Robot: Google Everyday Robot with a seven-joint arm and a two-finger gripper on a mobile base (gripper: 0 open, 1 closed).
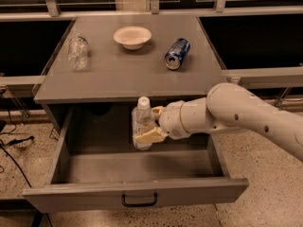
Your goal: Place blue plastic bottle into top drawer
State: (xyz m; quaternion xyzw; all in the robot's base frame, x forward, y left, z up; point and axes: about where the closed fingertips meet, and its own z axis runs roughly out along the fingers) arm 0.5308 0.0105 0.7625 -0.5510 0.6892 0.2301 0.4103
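The blue plastic bottle (142, 122) is a clear bottle with a white cap and white label. It stands upright over the open top drawer (137, 193), near the drawer's back middle. My gripper (150, 126) reaches in from the right and is shut on the bottle's body, one tan finger (147, 136) across its lower front. Whether the bottle's base touches the drawer floor I cannot tell. The drawer is grey, pulled fully out, with a black handle (139, 200) on its front panel.
On the grey cabinet top (128, 74) lie a dented clear bottle (78, 52) at the left, a cream bowl (132, 36) at the back middle and a blue soda can (177, 54) on its side at the right. Cables lie on the floor at the left.
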